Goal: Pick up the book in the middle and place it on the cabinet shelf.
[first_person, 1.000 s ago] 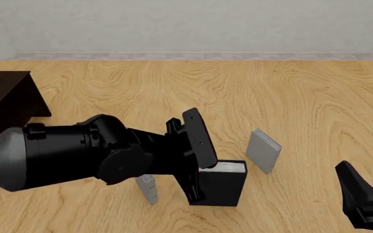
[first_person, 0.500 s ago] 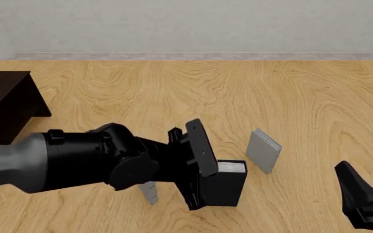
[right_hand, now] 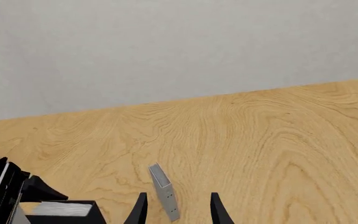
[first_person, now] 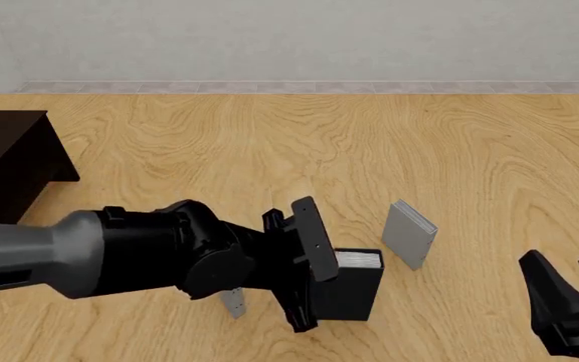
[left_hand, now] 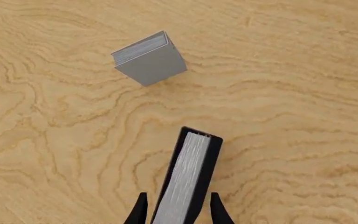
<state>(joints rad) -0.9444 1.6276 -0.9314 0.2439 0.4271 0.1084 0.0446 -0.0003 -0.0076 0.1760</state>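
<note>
Book point(first_person: 355, 283), thick and black-covered with a white page block, stands upright on the wooden table point(first_person: 370, 143) at lower centre of the front view. The left gripper point(left_hand: 179, 212) straddles it, one finger point(left_hand: 139, 213) beside each cover, not yet closed on the book. A thin grey book point(first_person: 410, 234) stands just right of it, apart; another thin grey one point(first_person: 233, 300) shows below the left arm. The dark cabinet point(first_person: 8, 162) sits at the left edge, well apart. The right gripper point(first_person: 574, 290) hovers at lower right, fingers apart, holding nothing.
</note>
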